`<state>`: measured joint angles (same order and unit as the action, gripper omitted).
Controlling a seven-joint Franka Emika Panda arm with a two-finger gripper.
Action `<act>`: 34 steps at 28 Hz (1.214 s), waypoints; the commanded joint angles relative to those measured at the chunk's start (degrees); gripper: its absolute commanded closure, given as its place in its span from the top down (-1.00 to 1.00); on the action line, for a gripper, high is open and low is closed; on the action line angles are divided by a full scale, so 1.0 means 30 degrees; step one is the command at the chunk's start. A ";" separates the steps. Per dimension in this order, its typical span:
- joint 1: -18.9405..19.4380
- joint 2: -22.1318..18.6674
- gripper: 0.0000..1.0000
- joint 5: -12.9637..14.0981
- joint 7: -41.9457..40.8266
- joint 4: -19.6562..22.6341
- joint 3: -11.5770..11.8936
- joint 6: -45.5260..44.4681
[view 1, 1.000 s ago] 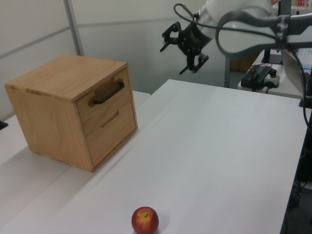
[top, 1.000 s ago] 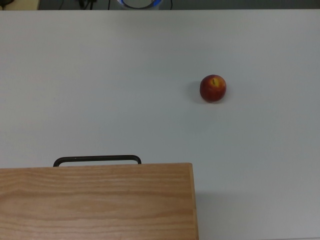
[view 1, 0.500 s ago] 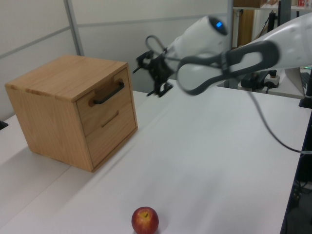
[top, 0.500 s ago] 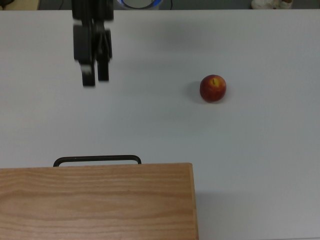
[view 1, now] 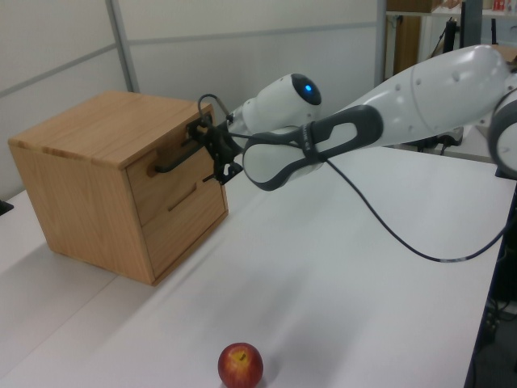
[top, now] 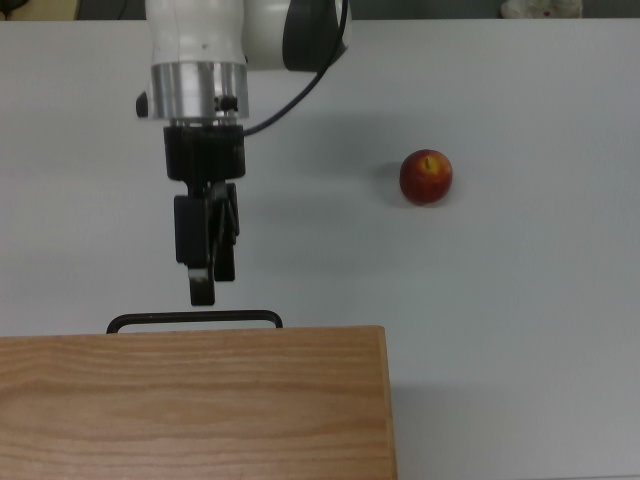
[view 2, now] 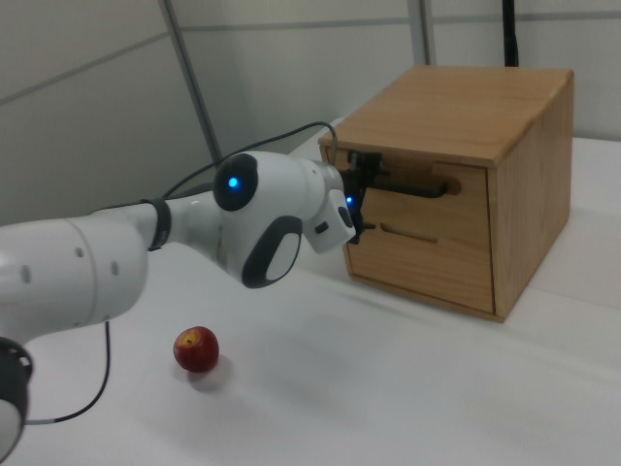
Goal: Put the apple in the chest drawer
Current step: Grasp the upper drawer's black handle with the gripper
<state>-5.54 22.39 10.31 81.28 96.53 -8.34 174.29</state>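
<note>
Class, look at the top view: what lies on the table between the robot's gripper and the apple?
Nothing: in the top view only bare white table separates the gripper from the apple.

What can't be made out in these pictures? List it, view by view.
- Top view: the chest is cut off by the bottom edge; its front is hidden under its own top.
- Right view: the pincer is largely hidden behind the arm's wrist.
- Left view: whether the pincer touches the handle cannot be told.
- Every view: inside of the drawer, shut.

Top view straight down; side views facing across chest [view 1: 121,182].
</note>
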 commanded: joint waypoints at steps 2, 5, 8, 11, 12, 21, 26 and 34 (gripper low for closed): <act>0.0440 0.1442 0.95 -0.0098 -0.0695 -0.1737 0.0084 0.0789; 0.0440 0.1529 0.48 -0.0098 -0.1398 -0.1737 0.0055 0.0820; 0.0469 0.1704 0.10 -0.0127 -0.1663 -0.1766 0.0084 0.0820; 0.0469 0.1764 -0.40 -0.0098 -0.1809 -0.1766 0.0113 0.0820; 0.0469 0.1764 -0.51 -0.0098 -0.1810 -0.1766 0.0113 0.0820; 0.0176 0.1003 -0.96 0.0019 -0.1810 -0.1620 0.0143 0.0791; 0.0176 0.0680 -1.00 -0.0010 -0.1868 -0.1474 0.0143 0.0674; 0.0293 0.0475 -1.00 -0.0098 -0.3331 -0.0858 0.0143 0.0615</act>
<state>-5.18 25.96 10.21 74.77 91.67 -8.23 176.04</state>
